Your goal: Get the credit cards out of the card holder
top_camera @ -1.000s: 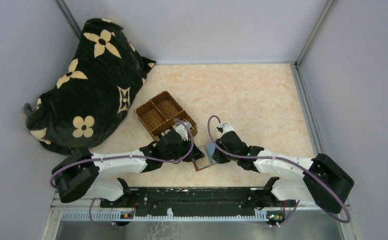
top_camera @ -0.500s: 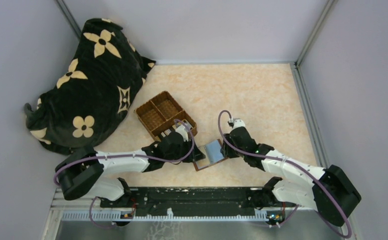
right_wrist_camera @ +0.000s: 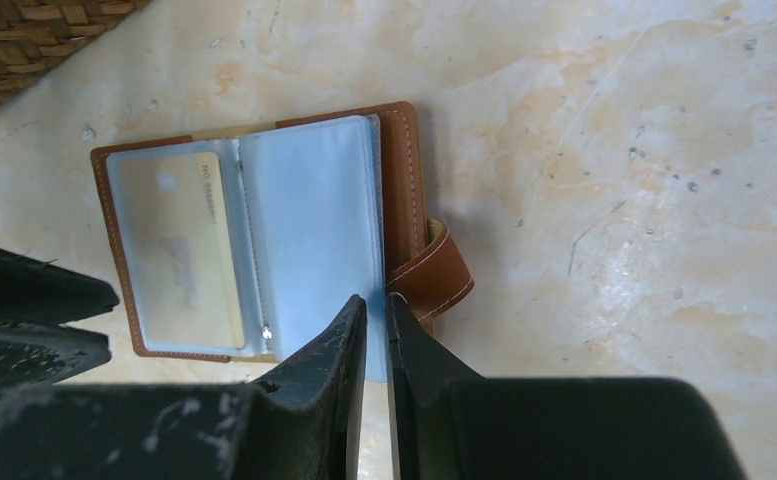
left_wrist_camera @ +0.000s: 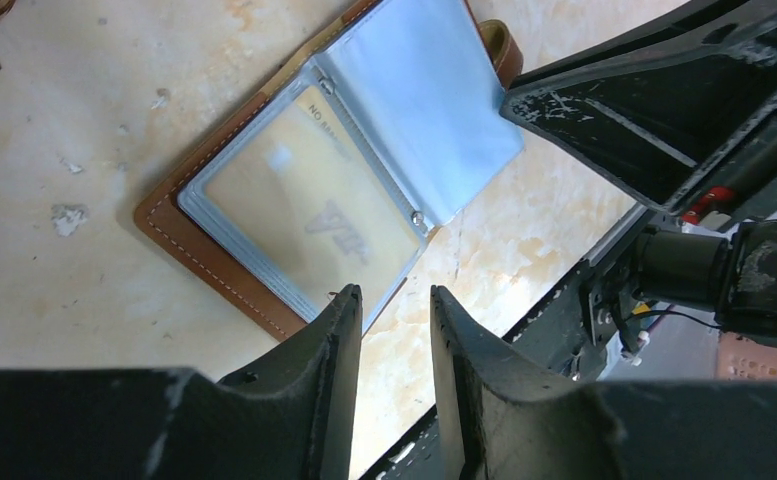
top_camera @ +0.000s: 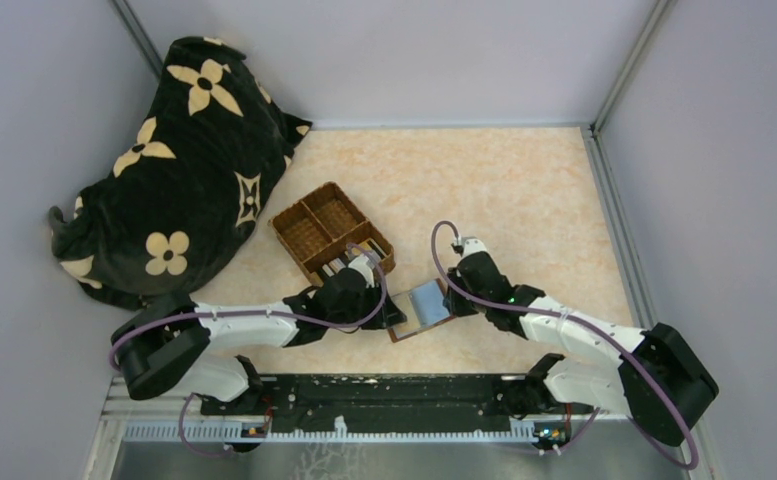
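The reddish-brown card holder [top_camera: 400, 331] lies open on the table between my grippers. Its left sleeve holds a gold-tan card [left_wrist_camera: 314, 210], which also shows in the right wrist view [right_wrist_camera: 179, 265]. My right gripper [right_wrist_camera: 372, 300] is shut on the edge of the holder's grey-blue page [right_wrist_camera: 309, 220] and holds it raised off the right flap [left_wrist_camera: 424, 100]. My left gripper [left_wrist_camera: 392, 292] is narrowly open with nothing between the fingers. One fingertip [left_wrist_camera: 342, 305] sits over the holder's near corner. A few whitish cards [top_camera: 347, 263] lie in the basket's near compartment, partly hidden by my left arm.
The woven three-compartment basket [top_camera: 309, 215] stands just behind my left gripper; its corner shows in the right wrist view [right_wrist_camera: 24, 40]. A black flower-patterned cushion [top_camera: 184, 160] fills the back left. The holder's strap [right_wrist_camera: 434, 275] sticks out to the right.
My right gripper has moved right and a little away from the bases, drawing the grey-blue page up off the holder. My left arm has hardly moved.
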`<action>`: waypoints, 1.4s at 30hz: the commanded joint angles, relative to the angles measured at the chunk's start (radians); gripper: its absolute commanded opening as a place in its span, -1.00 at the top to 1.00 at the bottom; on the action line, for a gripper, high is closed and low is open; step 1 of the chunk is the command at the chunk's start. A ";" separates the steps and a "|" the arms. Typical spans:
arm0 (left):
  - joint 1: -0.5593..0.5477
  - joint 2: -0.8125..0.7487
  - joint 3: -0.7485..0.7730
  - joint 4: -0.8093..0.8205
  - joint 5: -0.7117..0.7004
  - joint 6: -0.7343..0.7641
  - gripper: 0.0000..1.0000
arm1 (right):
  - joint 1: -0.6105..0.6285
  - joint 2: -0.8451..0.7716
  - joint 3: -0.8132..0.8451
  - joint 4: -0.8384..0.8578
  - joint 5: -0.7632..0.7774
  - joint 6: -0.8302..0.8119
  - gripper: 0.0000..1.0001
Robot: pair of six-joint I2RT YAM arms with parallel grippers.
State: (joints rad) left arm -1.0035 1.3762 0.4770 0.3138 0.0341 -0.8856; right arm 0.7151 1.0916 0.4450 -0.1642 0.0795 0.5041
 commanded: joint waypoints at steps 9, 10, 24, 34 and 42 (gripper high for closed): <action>0.008 -0.081 -0.048 -0.016 -0.047 -0.016 0.22 | -0.008 -0.070 -0.100 0.094 -0.100 0.077 0.84; 0.008 -0.081 -0.050 -0.015 -0.048 -0.020 0.22 | -0.008 -0.071 -0.106 0.097 -0.104 0.081 0.84; 0.008 -0.029 -0.049 -0.016 -0.076 -0.072 -0.11 | -0.008 -0.064 -0.113 0.112 -0.115 0.089 0.84; 0.008 -0.037 -0.053 -0.044 -0.094 -0.070 -0.11 | -0.008 -0.060 -0.118 0.119 -0.114 0.088 0.84; 0.008 -0.034 -0.058 -0.050 -0.100 -0.067 -0.11 | -0.009 -0.050 -0.117 0.124 -0.114 0.089 0.84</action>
State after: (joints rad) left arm -1.0012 1.3411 0.4320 0.2676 -0.0525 -0.9508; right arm 0.7151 1.0409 0.3214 -0.0853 -0.0288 0.5877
